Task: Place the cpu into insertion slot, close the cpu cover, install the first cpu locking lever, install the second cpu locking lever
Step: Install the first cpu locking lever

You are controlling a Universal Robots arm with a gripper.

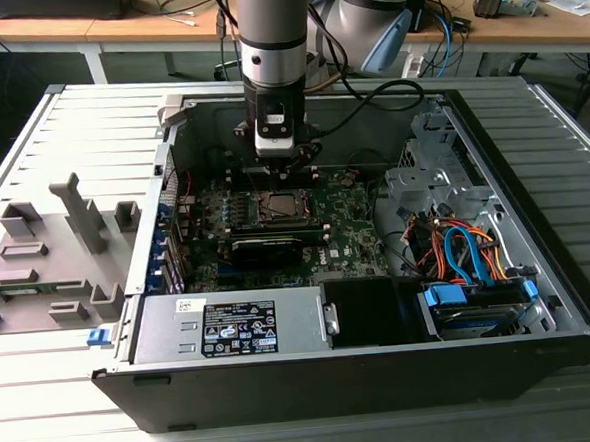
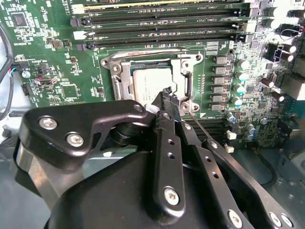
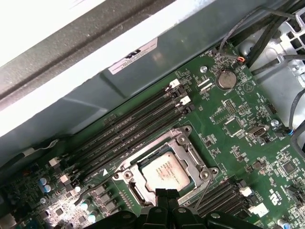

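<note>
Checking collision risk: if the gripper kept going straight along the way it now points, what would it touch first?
Most likely the thin silver-grey metal cpu cover, at its edge beside the silvery square cpu; the gripper lines up there in the second wrist view. Depth is unclear.

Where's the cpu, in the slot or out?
In. The cpu lies flat inside the insertion slot, its metal rim framing it, in the first wrist view.

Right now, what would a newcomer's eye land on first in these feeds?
The arm stands down inside the open computer case in the exterior view. In the first wrist view the gripper hangs close to the cpu, which is framed by the cpu cover.
</note>
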